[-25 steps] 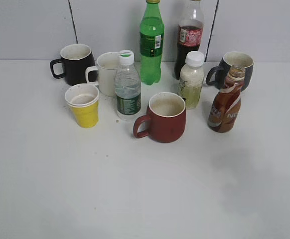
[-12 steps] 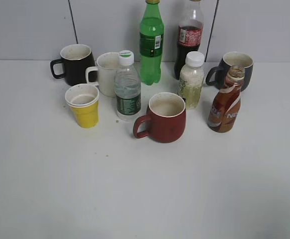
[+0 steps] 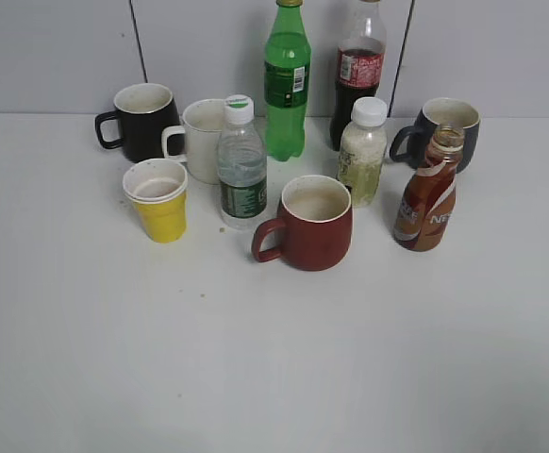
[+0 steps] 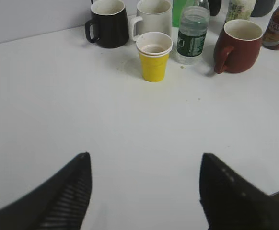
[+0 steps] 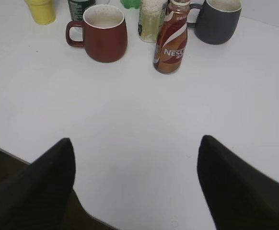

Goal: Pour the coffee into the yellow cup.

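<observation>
The coffee (image 3: 426,201) stands upright and uncapped toward the far right part of the white desk (image 3: 274,359), just in front of the dark grey mug (image 3: 441,132) and to the right of the red mug (image 3: 307,223). The yellow cup (image 3: 158,199) sits upright toward the far left, well apart from the coffee, in front of the black mug (image 3: 141,121) and the white mug (image 3: 202,139). A clear water bottle (image 3: 241,165) with a green label stands between the yellow cup and the red mug. A small white-capped bottle (image 3: 361,153) stands just behind the red mug. Along the far edge, close to the wall, are a green soda bottle (image 3: 286,83) and a red-labelled cola bottle (image 3: 358,71).

The near half of the desk holds nothing but bare surface. In its wrist view the left claw (image 4: 144,191) hangs above that near area with its two dark fingers (image 4: 67,194) spread wide apart, gripping nothing, the yellow cup ahead of it. The right claw (image 5: 137,184) is likewise spread wide and empty over the near edge of the desk, with the coffee ahead of it and well clear of its fingers (image 5: 238,184)
</observation>
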{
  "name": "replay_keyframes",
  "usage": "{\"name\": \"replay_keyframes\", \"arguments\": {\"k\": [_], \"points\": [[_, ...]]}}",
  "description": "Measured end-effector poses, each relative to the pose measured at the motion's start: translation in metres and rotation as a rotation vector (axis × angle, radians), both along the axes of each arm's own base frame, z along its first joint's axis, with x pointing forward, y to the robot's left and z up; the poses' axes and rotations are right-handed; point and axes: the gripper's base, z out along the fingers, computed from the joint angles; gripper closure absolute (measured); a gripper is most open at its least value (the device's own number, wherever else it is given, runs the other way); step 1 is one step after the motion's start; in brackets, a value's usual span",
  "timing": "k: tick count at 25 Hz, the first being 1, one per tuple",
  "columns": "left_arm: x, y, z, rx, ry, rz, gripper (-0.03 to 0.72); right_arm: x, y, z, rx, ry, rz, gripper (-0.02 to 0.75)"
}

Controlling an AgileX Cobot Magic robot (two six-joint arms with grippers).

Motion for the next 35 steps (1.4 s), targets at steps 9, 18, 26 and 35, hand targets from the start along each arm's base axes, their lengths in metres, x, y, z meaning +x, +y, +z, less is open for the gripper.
{"name": "replay_keyframes", "arguments": {"k": [9,18,26,35], "points": [[0.0,0.0,0.0,0.0,0.0,0.0,0.181,0.0,0.0,0.0001,0.0,-0.001,0.0,0.144],[-0.0005,-0.0001,0.0001,0.0,-0.001,0.107,0.192,0.0013,0.0006,0.0002,-0.002,0.0,-0.085,0.144],[-0.0084,0.0002,-0.0004,-0.008,-0.042,0.337,0.199,0.0027,0.0014,0.0002,-0.001,0.001,-0.247,0.144],[-0.0086,0.0002,-0.0003,-0.005,-0.045,0.368,0.216,-0.0014,0.0011,0.0001,0.004,-0.025,-0.252,0.146]]}}
